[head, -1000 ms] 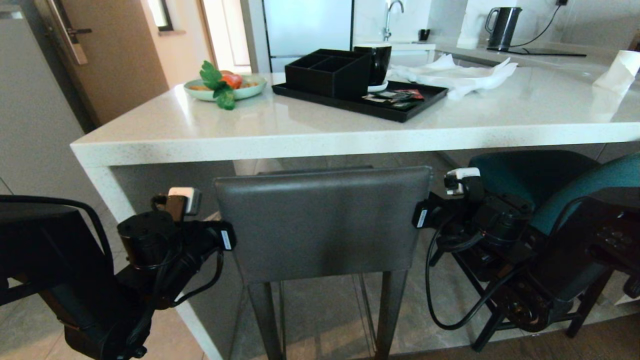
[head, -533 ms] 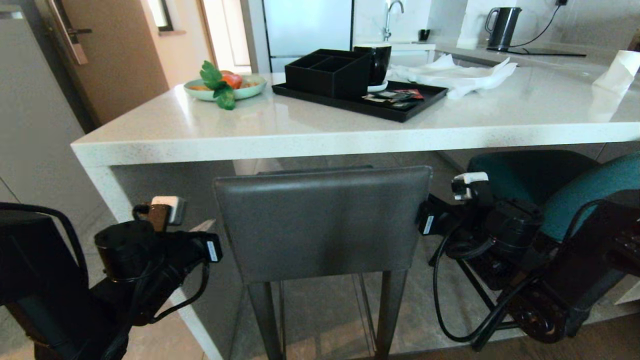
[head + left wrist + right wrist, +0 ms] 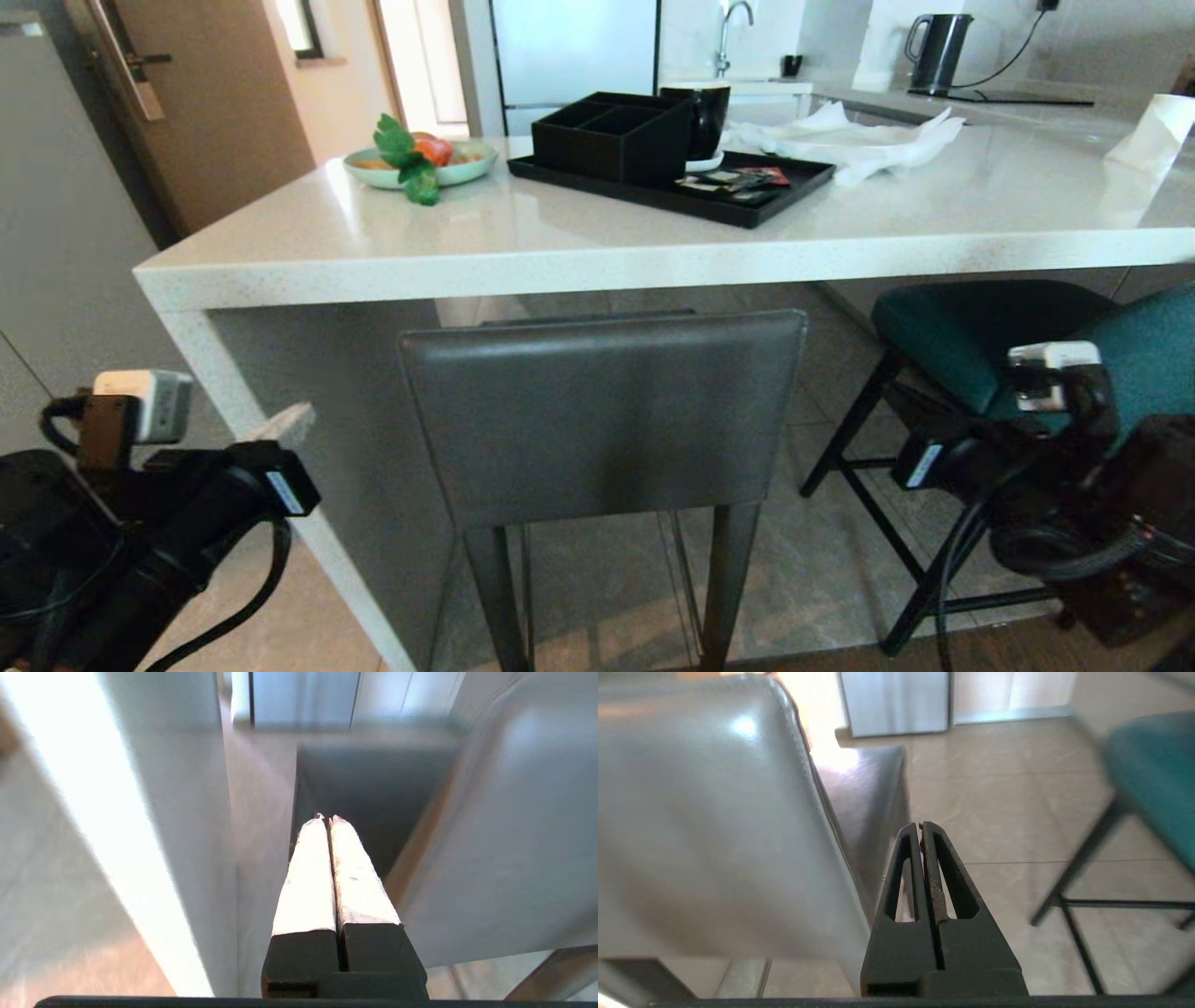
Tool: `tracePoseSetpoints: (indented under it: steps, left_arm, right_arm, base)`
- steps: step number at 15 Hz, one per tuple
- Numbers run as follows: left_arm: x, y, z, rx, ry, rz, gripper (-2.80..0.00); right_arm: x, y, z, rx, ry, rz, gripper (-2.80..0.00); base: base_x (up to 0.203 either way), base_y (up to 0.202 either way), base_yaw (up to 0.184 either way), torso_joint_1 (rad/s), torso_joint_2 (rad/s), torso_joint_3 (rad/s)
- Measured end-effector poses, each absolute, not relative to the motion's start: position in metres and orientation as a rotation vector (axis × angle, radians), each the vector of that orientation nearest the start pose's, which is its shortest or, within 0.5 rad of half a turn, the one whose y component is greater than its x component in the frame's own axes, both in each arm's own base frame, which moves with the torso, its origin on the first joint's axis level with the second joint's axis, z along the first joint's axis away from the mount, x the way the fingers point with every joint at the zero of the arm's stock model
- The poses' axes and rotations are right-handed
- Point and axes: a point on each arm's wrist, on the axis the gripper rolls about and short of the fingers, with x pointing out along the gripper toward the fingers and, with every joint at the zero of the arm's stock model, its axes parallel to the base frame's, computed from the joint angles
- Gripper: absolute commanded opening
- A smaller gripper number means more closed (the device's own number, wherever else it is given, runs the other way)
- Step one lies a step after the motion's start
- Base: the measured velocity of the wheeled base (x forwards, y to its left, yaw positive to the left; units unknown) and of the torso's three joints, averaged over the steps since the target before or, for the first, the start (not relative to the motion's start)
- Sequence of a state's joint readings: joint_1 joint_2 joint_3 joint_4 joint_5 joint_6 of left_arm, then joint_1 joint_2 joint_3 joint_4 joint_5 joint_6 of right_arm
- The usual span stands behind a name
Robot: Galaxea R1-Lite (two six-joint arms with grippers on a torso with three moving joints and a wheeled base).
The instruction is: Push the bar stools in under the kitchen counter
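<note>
Fingers pressed together and empty on both left gripper (image 3: 325,817) and right gripper (image 3: 920,824) flank the grey leather rectangular-backed stool (image 3: 602,415), tucked under the glossy white bench (image 3: 579,266); the teal rounded stool (image 3: 994,336), right, likely needs pushing next.
</note>
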State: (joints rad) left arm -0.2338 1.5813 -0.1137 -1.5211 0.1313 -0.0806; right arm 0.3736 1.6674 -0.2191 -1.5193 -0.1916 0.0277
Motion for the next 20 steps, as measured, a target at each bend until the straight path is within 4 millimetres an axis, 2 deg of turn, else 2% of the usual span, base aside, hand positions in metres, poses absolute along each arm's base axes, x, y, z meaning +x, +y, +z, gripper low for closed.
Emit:
tracePoseSetpoints:
  steps: [6,9,11,13,15,20]
  left_arm:
    - [0.121,-0.025,0.172,-0.055,-0.223,-0.098,-2.80]
    - [0.088,-0.014,0.190,-0.041,-0.262,-0.068,-2.80]
    - [0.065,-0.007,0.197,-0.023,-0.257,-0.054,-2.80]
    - [0.042,-0.003,0.197,-0.002,-0.246,-0.077,-2.80]
    - [0.022,-0.002,0.188,0.011,-0.212,-0.109,-2.80]
    - [-0.026,-0.003,0.145,0.014,-0.124,-0.127,-2.80]
  right_arm:
    - [0.133,0.043,0.173,-0.029,-0.170,0.086,-2.80]
    - [0.096,0.025,0.193,-0.067,-0.214,0.026,-2.80]
    - [0.069,0.012,0.199,-0.092,-0.204,-0.034,-2.80]
    - [0.041,0.001,0.195,-0.125,-0.178,-0.115,-2.80]
    - [0.017,-0.004,0.185,-0.158,-0.156,-0.146,-2.80]
    - [-0.029,-0.002,0.140,-0.193,-0.152,-0.060,-2.80]
  base:
    - [0.000,0.000,0.000,0.000,0.00,0.000]
    - [0.000,0.000,0.000,0.000,0.00,0.000]
    - [0.000,0.000,0.000,0.000,0.00,0.000]
    - [0.000,0.000,0.000,0.000,0.00,0.000]
    - [0.000,0.000,0.000,0.000,0.00,0.000]
    - [0.000,0.000,0.000,0.000,0.00,0.000]
